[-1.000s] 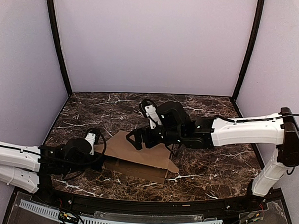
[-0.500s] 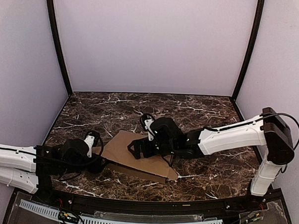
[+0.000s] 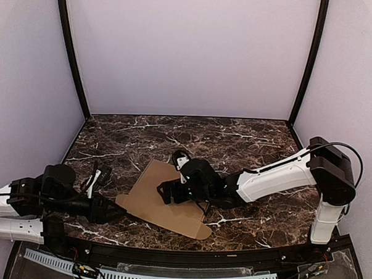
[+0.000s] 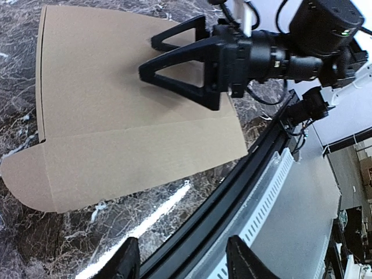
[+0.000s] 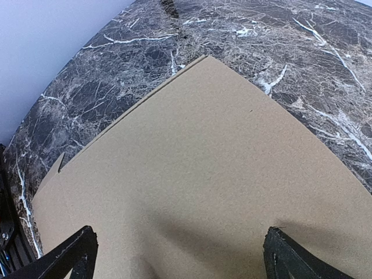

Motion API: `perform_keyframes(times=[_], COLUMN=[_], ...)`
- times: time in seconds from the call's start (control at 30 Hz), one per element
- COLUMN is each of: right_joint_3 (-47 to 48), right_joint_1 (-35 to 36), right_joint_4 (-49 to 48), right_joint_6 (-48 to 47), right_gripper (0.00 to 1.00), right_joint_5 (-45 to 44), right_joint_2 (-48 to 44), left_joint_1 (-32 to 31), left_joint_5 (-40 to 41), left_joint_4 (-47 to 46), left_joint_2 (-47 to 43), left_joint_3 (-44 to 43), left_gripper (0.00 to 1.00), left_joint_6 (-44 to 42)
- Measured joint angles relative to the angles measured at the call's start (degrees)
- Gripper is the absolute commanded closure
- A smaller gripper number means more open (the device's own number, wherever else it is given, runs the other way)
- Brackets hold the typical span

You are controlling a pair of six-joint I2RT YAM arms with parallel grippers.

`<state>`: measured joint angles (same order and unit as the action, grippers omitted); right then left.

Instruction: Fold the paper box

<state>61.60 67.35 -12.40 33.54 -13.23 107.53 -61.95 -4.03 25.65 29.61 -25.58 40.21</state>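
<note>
The paper box (image 3: 170, 210) is a plain brown cardboard sheet lying flat on the dark marble table, near the front edge. A crease and a rounded tab at its left end show on the paper box (image 4: 128, 116) in the left wrist view. My right gripper (image 3: 167, 192) hovers low over the sheet's middle, open wide, its fingers (image 4: 186, 64) spread above the cardboard. In its own view the right gripper (image 5: 181, 256) straddles bare cardboard (image 5: 192, 163). My left gripper (image 3: 109, 209) sits just left of the sheet, apart from it. The left gripper (image 4: 185, 261) is open with nothing in it.
A black frame rail (image 4: 232, 192) and a white slotted strip (image 4: 285, 180) run along the table's near edge, close to the sheet. The right arm (image 3: 277, 177) reaches in from the right. Lilac walls (image 3: 190, 53) enclose the table on three sides.
My left gripper has opened, let go of the sheet's near-left part and pulled back to the left. The raised front panel has dropped flat. My right gripper has come down and nearer.
</note>
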Motion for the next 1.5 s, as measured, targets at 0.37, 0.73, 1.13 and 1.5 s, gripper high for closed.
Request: perform_keyframes(times=[0.37,0.73,1.13,1.5], right_joint_3=[-2.62,-7.5,-13.99,-22.73], right_joint_1=[0.31,0.31,-1.9,-4.33], right_joint_4=[-0.42,16.52,35.21,41.51], right_joint_6=[-1.38,-3.04,3.56,18.93], right_gripper=[0.01,0.01,0.01,0.01], right_joint_5=[-1.62,-1.86,-6.14,-2.34], right_joint_2=[-1.81,-16.2,-35.23,-37.59], left_joint_1=[0.02,12.92,24.28,26.45], left_joint_5=[10.49,12.9,-4.04,-17.88], left_joint_4=[6.47,-0.24,-15.61,-22.97], left_joint_2=[6.45,25.64,42.51,57.05], left_joint_3=[-11.41,-18.16,-18.82,-21.05], left_gripper=[0.42,0.4,0.24,0.21], left_joint_6=[-5.55,-18.82,-21.75,-19.08])
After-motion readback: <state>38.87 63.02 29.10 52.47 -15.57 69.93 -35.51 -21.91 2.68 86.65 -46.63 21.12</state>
